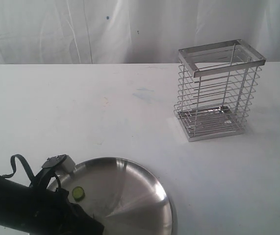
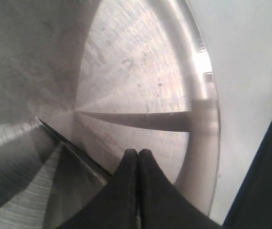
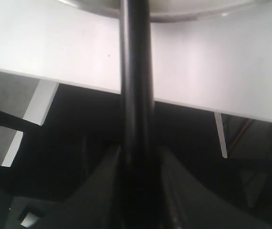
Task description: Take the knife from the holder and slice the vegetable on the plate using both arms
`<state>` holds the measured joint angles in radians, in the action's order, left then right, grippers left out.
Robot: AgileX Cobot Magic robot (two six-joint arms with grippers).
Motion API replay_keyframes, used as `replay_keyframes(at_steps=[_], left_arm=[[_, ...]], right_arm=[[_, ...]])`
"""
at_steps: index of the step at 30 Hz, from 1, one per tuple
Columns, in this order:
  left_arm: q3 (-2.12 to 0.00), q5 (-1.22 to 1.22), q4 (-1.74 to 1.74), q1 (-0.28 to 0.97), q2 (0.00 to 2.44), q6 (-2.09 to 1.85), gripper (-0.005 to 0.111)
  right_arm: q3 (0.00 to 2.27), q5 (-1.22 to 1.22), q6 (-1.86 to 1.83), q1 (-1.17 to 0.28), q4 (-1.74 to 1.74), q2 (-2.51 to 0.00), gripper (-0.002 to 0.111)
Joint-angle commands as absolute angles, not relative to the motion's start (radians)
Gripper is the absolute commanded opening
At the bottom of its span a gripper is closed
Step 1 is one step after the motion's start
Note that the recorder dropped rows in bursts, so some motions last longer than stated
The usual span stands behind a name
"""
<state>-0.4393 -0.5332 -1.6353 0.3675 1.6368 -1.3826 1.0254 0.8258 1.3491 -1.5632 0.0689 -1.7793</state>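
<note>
The steel wire holder (image 1: 217, 90) stands empty at the right of the table. The shiny round plate (image 1: 130, 196) lies at the front. A small green vegetable (image 1: 77, 193) rests on its left part, right beside my black left arm (image 1: 27, 205). In the left wrist view my left gripper (image 2: 138, 153) hovers over the plate (image 2: 140, 71), fingers pressed together with nothing seen between them. In the right wrist view my right gripper (image 3: 138, 160) is shut on the knife, whose black handle (image 3: 136, 71) runs toward the plate rim (image 3: 183, 16). The blade is hidden.
My right gripper sits out past the white table's front edge (image 3: 69, 83), with dark floor and frame parts below it. The right arm does not show in the exterior view. White cloth hangs behind the table.
</note>
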Motion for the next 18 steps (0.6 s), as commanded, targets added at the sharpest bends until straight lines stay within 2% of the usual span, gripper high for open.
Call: replay_keyframes(at_steps=[1, 18], left_arm=[[-0.430, -0.538, -1.667, 0.372, 1.685, -1.416, 0.000], [-0.430, -0.521, -1.744, 0.372, 1.722, -1.497, 0.000]], right_arm=[[1.022, 0.827, 1.346, -1.564, 0.086, -1.770, 0.000], [0.913, 0.804, 1.346, -1.564, 0.018, -1.770, 0.000]])
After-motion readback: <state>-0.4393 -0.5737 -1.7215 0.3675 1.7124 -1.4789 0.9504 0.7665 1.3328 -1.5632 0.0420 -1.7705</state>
